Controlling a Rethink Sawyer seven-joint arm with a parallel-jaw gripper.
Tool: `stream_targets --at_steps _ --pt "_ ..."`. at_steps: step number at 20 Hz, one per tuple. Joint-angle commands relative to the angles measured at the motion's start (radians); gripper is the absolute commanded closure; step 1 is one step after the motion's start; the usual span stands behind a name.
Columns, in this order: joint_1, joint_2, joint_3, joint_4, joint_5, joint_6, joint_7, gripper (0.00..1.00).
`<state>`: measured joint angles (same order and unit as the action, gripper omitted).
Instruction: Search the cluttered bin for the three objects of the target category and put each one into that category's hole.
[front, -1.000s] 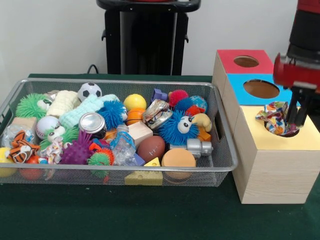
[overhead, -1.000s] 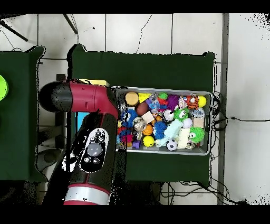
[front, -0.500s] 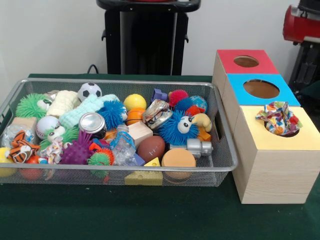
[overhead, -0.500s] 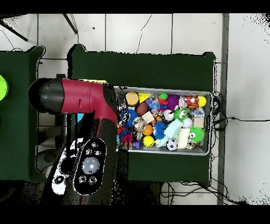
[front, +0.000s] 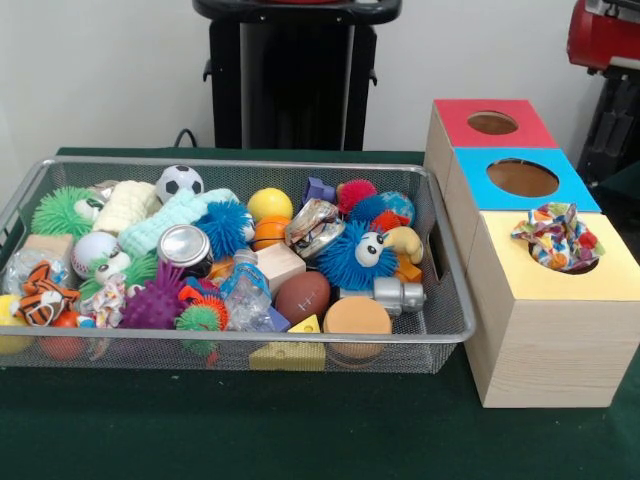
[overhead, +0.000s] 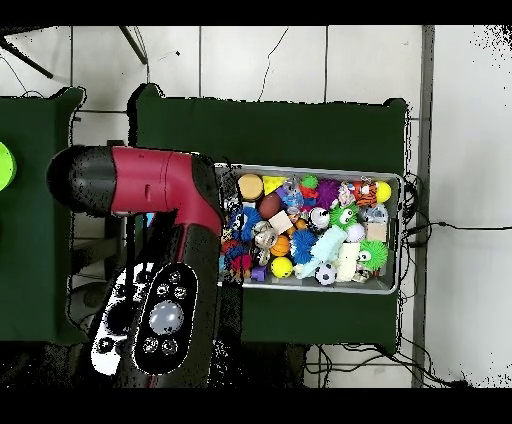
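Hand state cannot be told; only the red robot arm (front: 603, 32) is showing at the upper right. Nearest, a silver wire-mesh bin (front: 300, 350) is sitting on the green worktop (front: 250, 430), crammed with toys. Beside it, a multicoloured crumpled fabric scrunchie (front: 556, 236) is resting in the yellow-topped wooden box's hole (front: 590, 264).

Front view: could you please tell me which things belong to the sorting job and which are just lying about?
Job in hand:
wire bin
three-hole box
patterned cloth, lying over the hole in the yellow top
red arm

Lying about, apparently:
soccer ball
silver can
brown football
fuzzy blue toy
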<state>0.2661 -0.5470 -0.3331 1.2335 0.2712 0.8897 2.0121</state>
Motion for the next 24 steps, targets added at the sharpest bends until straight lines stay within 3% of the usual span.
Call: stream_targets --at_steps 1,7,20,24 --pt "-0.049 0.053 0.072 0.032 -0.045 0.086 0.077 1.0" --pt "-0.061 0.057 0.081 0.029 -0.055 0.134 0.05 1.0" --pt "-0.07 0.091 0.122 0.04 -0.053 0.027 0.031 1.0" --pt "-0.04 0.06 0.117 0.107 -0.037 -0.023 0.074 1.0"
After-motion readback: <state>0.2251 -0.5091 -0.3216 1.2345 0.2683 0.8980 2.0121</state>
